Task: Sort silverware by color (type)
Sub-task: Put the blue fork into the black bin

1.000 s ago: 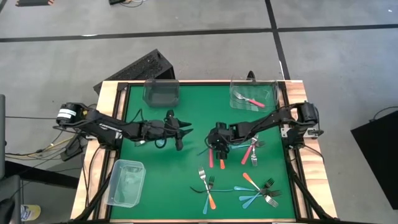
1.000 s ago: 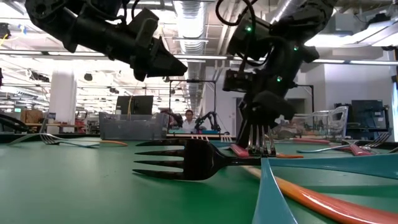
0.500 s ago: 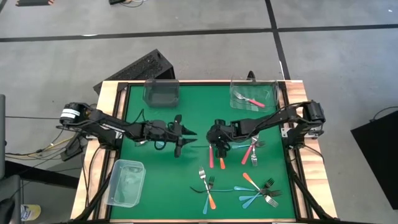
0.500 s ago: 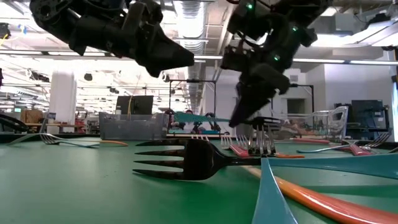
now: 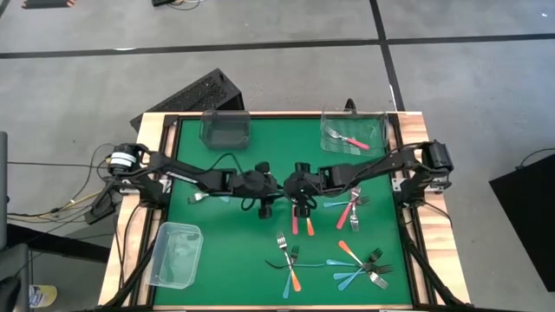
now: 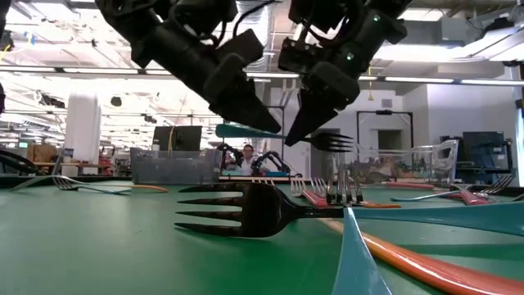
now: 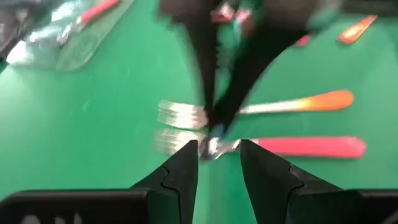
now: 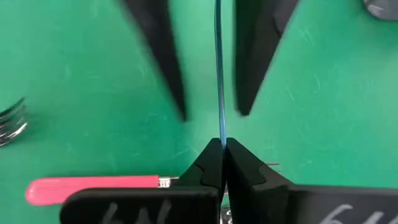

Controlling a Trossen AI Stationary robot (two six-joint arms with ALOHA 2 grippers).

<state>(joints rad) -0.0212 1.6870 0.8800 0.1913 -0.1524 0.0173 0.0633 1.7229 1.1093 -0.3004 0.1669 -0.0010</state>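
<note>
1. Above the desk's middle, a teal fork (image 6: 327,141) hangs in the air, clenched by the right hand (image 8: 222,144), probably for a handover.
2. Facing it, the left hand (image 7: 217,146) hovers half-open with the teal handle running between its fingers, not yet grasping.
3. Other forks (image 5: 362,270) lie scattered toward the desk's near right corner; one pink fork (image 5: 350,139) sits in the far right container (image 5: 381,121), a clear bin.
</note>
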